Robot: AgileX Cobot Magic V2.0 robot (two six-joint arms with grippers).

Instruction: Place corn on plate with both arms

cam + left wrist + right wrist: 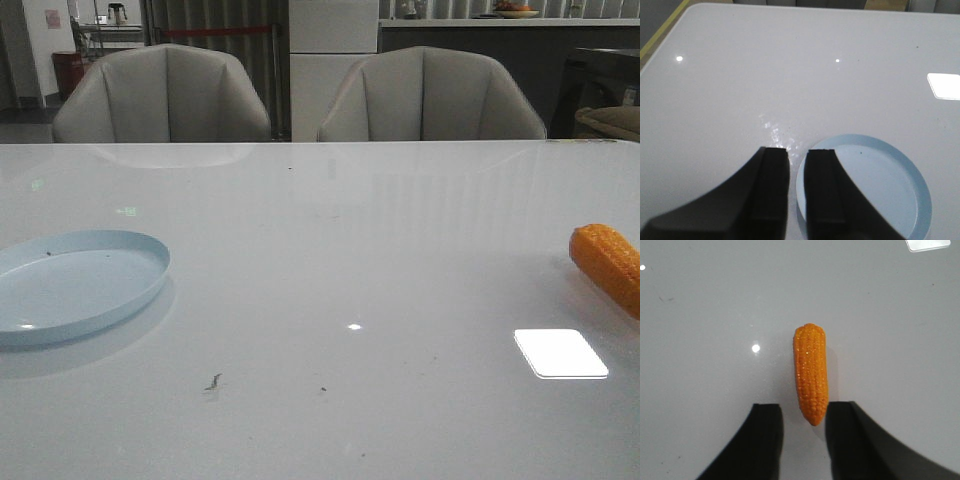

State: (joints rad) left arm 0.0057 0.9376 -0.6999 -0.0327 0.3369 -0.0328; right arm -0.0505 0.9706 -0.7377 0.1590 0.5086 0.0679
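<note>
The orange corn (608,264) lies on the white table at the far right, partly cut off by the front view's edge. In the right wrist view the corn (810,372) lies lengthwise, its tapered tip just between my right gripper's fingertips, closer to one finger. My right gripper (804,405) is open and empty above the table. The pale blue plate (75,282) sits empty at the left. My left gripper (797,150) hovers over the plate's rim (920,180), with its jaws nearly together and nothing between them. Neither gripper shows in the front view.
A bright rectangular light reflection (560,353) lies on the glossy table near the corn. Small dark specks (213,382) mark the table's front middle. Two grey chairs (165,95) stand behind the far edge.
</note>
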